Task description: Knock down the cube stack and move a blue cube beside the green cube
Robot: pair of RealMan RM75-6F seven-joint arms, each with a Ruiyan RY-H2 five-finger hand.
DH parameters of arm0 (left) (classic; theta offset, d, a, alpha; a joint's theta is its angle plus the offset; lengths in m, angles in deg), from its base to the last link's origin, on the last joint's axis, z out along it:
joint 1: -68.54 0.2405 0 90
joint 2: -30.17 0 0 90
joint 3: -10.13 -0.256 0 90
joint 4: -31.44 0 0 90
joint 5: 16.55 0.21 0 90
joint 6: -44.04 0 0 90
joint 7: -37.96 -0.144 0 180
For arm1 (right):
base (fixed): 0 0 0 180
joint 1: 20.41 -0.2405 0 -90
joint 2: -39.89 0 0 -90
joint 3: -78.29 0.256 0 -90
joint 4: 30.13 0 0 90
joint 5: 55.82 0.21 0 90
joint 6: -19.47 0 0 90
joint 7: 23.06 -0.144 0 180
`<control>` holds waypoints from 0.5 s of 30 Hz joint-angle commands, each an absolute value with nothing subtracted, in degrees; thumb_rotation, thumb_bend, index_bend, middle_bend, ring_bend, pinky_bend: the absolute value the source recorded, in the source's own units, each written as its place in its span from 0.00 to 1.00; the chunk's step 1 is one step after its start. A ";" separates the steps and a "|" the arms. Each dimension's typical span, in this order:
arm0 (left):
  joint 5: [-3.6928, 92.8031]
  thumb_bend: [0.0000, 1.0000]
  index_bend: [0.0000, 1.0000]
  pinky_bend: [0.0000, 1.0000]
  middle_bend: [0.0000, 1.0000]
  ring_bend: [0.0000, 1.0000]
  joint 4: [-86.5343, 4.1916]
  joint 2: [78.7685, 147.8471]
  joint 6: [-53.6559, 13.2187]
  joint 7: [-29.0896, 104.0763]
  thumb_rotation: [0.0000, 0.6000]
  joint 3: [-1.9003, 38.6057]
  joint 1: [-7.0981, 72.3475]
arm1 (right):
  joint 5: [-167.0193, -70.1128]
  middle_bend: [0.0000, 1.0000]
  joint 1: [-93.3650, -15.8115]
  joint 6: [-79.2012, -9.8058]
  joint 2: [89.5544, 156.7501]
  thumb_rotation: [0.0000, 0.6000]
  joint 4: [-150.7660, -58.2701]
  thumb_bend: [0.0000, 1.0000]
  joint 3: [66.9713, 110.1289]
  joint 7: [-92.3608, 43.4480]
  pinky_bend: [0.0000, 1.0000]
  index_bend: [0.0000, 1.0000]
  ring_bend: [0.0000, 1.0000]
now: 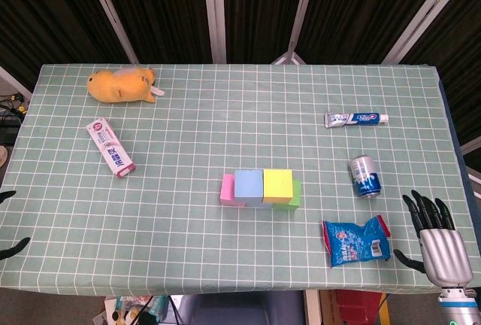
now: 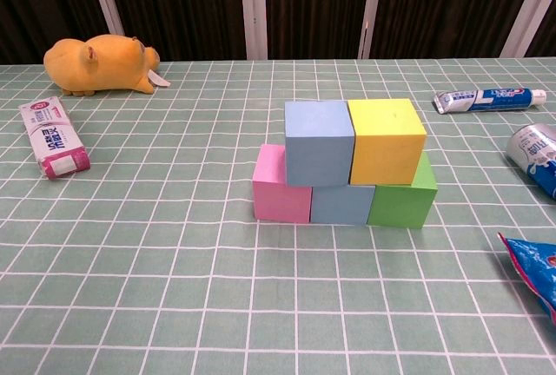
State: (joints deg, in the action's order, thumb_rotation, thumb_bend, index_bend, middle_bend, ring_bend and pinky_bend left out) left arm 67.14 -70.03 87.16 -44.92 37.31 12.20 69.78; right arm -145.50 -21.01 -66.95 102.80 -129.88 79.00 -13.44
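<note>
A cube stack stands mid-table. Its bottom row runs pink cube (image 2: 281, 188), blue cube (image 2: 341, 205), green cube (image 2: 403, 200). On top sit a second blue cube (image 2: 318, 141) and a yellow cube (image 2: 387, 140). In the head view the upper blue cube (image 1: 249, 184), yellow cube (image 1: 277, 185), pink cube (image 1: 227, 189) and green cube (image 1: 297, 193) show from above. My right hand (image 1: 440, 244) hovers open at the table's front right corner, fingers spread, well apart from the stack. Only dark fingertips (image 1: 15, 247) of my left hand show at the left edge.
A blue snack bag (image 1: 355, 240) lies between my right hand and the stack. A blue can (image 1: 365, 176) and toothpaste tube (image 1: 355, 119) lie to the right. An orange plush toy (image 1: 122, 85) and a pink-ended box (image 1: 110, 147) lie at the far left.
</note>
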 commanded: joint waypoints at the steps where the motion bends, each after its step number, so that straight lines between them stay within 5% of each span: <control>1: 67.01 0.13 0.21 0.00 0.00 0.00 -70.04 87.27 -44.69 37.07 1.00 12.23 69.65 | -144.60 0.01 -21.02 -66.96 103.08 1.00 -129.93 0.14 79.43 -13.50 0.03 0.00 0.08; 15: 67.19 0.13 0.21 0.00 0.00 0.00 -70.43 87.51 -44.48 36.05 1.00 11.99 69.52 | -145.49 0.01 -21.04 -66.26 101.24 1.00 -130.62 0.14 78.52 -19.83 0.03 0.00 0.08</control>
State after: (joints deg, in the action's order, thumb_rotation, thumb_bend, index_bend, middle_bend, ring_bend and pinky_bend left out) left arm 67.27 -70.37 87.54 -44.47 36.06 11.93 69.52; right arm -145.21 -20.95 -66.47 101.54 -130.53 78.70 -19.00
